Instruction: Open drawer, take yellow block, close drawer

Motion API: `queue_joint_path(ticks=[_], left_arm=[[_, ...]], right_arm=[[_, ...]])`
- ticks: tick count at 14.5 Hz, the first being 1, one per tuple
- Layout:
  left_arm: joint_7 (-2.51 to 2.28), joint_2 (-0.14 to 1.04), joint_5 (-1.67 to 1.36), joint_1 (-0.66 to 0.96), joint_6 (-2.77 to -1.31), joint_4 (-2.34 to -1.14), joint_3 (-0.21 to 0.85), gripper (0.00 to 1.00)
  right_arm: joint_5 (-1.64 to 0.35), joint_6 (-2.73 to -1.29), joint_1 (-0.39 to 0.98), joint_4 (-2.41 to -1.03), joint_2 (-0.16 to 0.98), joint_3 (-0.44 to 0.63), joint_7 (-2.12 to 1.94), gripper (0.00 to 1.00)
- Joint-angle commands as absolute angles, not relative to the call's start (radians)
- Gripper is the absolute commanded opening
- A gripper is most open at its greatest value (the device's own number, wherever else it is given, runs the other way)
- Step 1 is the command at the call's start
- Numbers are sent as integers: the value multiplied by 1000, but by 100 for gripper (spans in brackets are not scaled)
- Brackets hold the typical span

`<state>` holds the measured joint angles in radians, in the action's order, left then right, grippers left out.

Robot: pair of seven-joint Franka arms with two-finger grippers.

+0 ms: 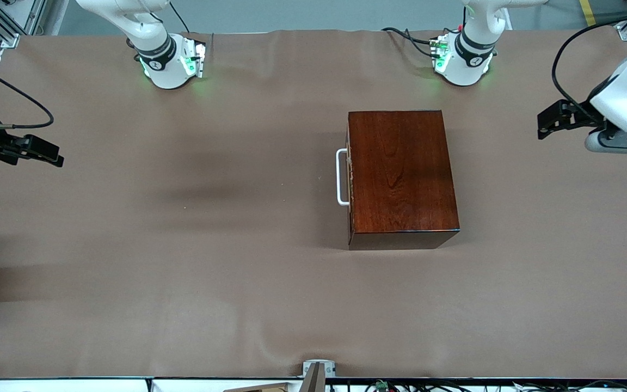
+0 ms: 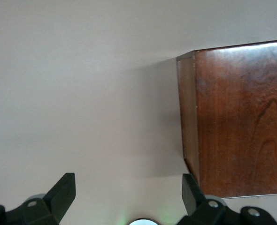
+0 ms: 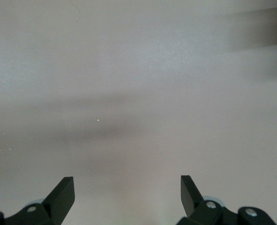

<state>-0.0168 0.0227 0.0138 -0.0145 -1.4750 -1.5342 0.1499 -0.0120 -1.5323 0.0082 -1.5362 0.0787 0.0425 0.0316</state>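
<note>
A: Box (image 1: pixel 402 177) near mid-table, toward the left arm's end; glossy, dark reddish-brown, grain running along the lid. Drawer (image 1: pixel 350 177) fully pushed in, only a thin pale edge showing at the box's face. White U-shaped handle (image 1: pixel 341 177) standing out from that face, pointing toward the right arm's end.

B: And the block?

A: Not visible in any view; presumably shut inside, judging by the task. Colour and position therefore unconfirmed.

B: Grippers?

A: Left gripper (image 2: pixel 129 194) over the cloth at the left arm's end of the table, just beside the box's closed back; fingers spread wide, nothing between them. Right gripper (image 3: pixel 127 194) over bare cloth at the right arm's end, well apart from the box; jaws likewise wide, empty.

B: Reason for such placement?

A: Probably a start pose: both arms drawn out to the table's ends, leaving the box unobstructed. Handle turned toward the right arm, hence probably the better candidate for the pull; left gripper close enough to brace the box or reach in afterward. A judgement only.

B: Progress?

A: None apparent; opening not yet begun.

B: Handling notes?

A: Handle slim, standing proud of the face with a gap beneath, suited to a pinch across the bar. Polished box on cloth (image 1: pixel 183 272) liable to slide with the pull unless steadied.
</note>
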Motion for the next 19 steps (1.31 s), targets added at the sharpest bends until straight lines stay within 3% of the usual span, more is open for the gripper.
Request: queue_joint_path(ticks=[1,7,14,19], left_arm=[[-82,104,-34,6,-1457,-1447,163,100],[-348,208,-37,153,-1483,-1367,161,100],[-642,340,-28,362,-1663,-1350,156,100],[-806,478,58,523,-1756,-1263,144,100]], right_arm=[[6,-1531,-15,-1546,63,25,31,100],[6,-1531,-17,-1546,63,25,31,100],[6,-1531,-18,-1546,63,25,31,100],[6,-1531,-18,-1546,63,25,31,100]])
